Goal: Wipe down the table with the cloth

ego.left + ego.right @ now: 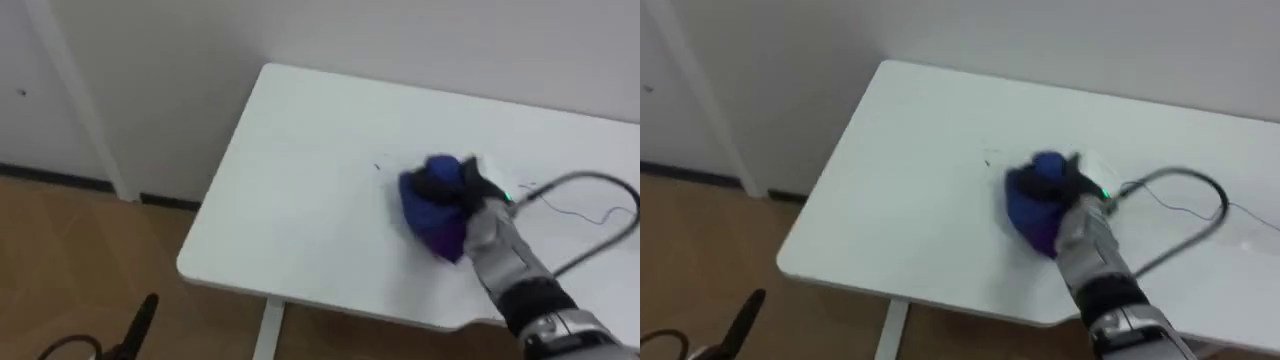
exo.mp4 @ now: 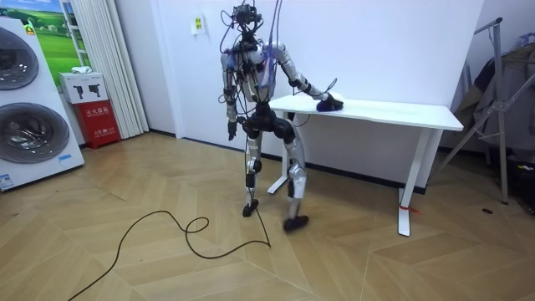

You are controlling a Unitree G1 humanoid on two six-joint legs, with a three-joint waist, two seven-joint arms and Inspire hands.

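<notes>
A white table [image 1: 300,180] stands against the wall, and I stand at its left end [image 2: 288,104]. A bunched blue cloth [image 1: 428,205] lies on the tabletop, a little in from the front edge. My right hand [image 1: 447,182] comes in from the lower right and rests on top of the cloth, its dark fingers curled over it [image 1: 1052,185]. In the room view the same hand [image 2: 326,104] is stretched out over the table. My left hand [image 2: 231,132] hangs at my side. A small blue pen mark [image 1: 377,166] shows just left of the cloth, and a thin scribble [image 1: 590,214] to its right.
The table's left edge [image 1: 225,170] and front edge [image 1: 300,300] drop to wood floor. A white table leg [image 1: 268,330] is below. Washing machines [image 2: 25,100] and a red box [image 2: 99,121] stand at the room view's left, a clothes rack [image 2: 501,92] at its right.
</notes>
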